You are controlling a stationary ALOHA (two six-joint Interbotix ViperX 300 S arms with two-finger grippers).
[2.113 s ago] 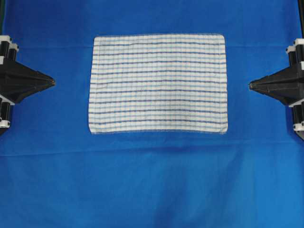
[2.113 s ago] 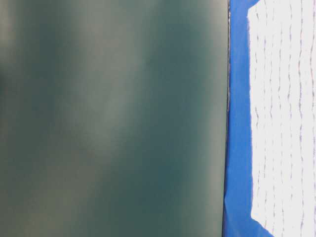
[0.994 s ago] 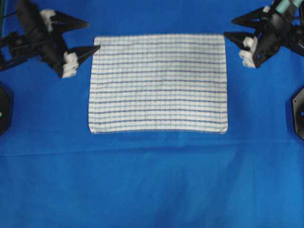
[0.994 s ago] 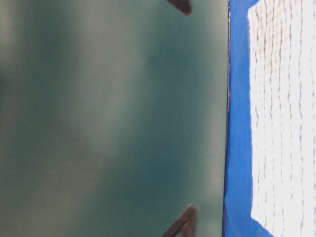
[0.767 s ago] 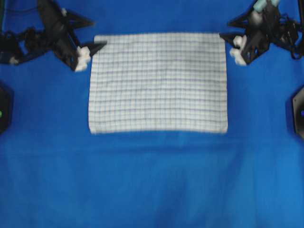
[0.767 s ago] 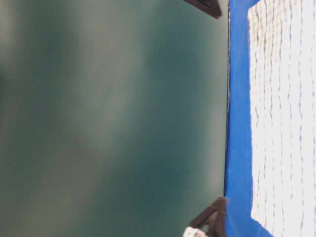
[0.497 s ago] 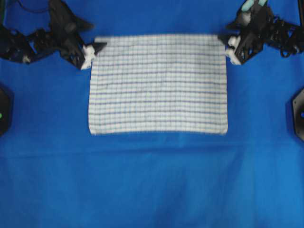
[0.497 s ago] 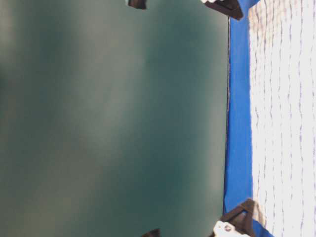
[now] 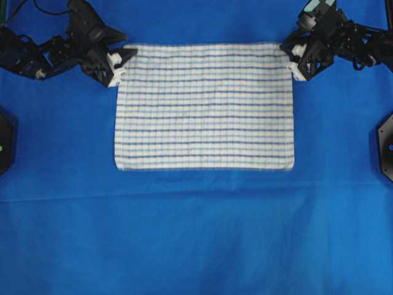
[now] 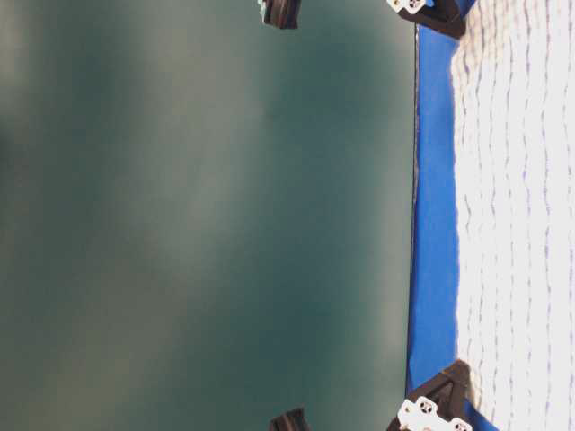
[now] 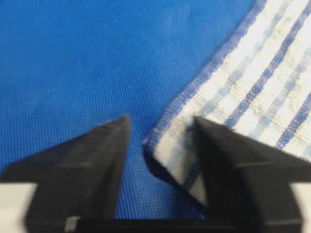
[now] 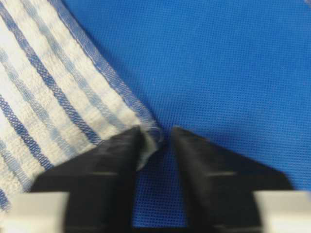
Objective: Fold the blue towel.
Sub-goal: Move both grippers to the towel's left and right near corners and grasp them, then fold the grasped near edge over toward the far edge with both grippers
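Note:
The blue towel (image 9: 204, 104), white with thin blue stripes, lies flat on the blue table covering (image 9: 196, 233). My left gripper (image 9: 125, 62) is at its far left corner. In the left wrist view, its jaws (image 11: 162, 120) stand open around the slightly lifted corner (image 11: 165, 145), with the right finger over the cloth. My right gripper (image 9: 290, 56) is at the far right corner. In the right wrist view, its jaws (image 12: 156, 130) are open by a narrow gap, and the frayed corner tip (image 12: 151, 132) lies against the left finger.
Black arm bases sit at the left edge (image 9: 5, 141) and the right edge (image 9: 385, 144). The table-level view shows a dark green wall (image 10: 207, 215), the towel's edge (image 10: 517, 215), and gripper parts at the top (image 10: 427, 13) and the bottom (image 10: 431, 409).
Both grippers have moved from the table's sides to the towel's far corners and come down onto them. Their jaws have narrowed around the corners. The towel has not moved.

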